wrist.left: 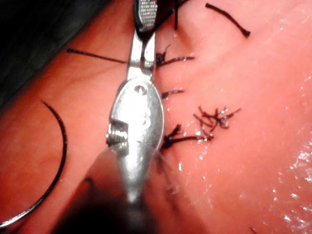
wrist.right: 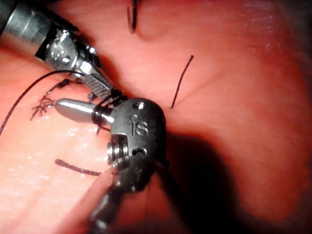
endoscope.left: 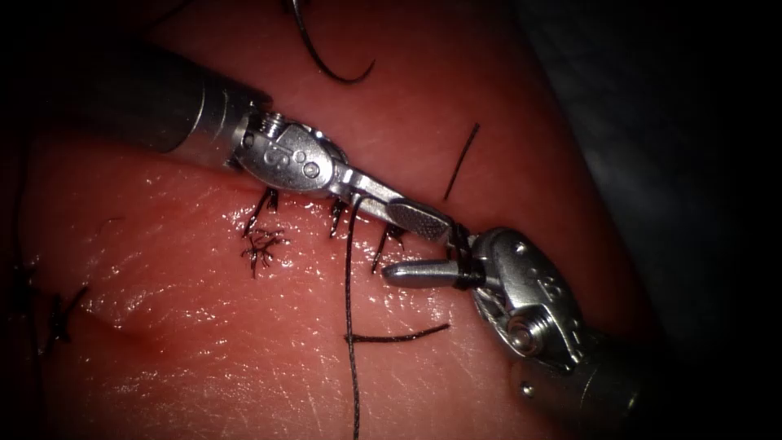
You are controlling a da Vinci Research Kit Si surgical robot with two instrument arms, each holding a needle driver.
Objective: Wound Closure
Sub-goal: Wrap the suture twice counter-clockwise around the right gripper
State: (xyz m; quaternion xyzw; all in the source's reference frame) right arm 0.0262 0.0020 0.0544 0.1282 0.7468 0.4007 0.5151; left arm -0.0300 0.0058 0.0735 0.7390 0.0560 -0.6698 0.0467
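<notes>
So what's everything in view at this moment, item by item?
Tissue: one, pink-red, under everything.
Stitches: several, black, along the cut.
Needle: one, dark, lying on the tissue, held by neither tool.
Thread: one, black, from the left tool down the tissue.
Cut ends: two, black, loose on the tissue.
Left tool: silver, jaws shut, its hold unclear.
Right tool: silver, jaws open, thread wound round them.

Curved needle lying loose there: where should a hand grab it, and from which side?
Probably mid-arc on the thin curved dark metal needle, from above, hand across the curve: it lies flat and free on the pink tissue. Right hand is open, black thread wound round it; the left hand's hold is unclear.
</notes>
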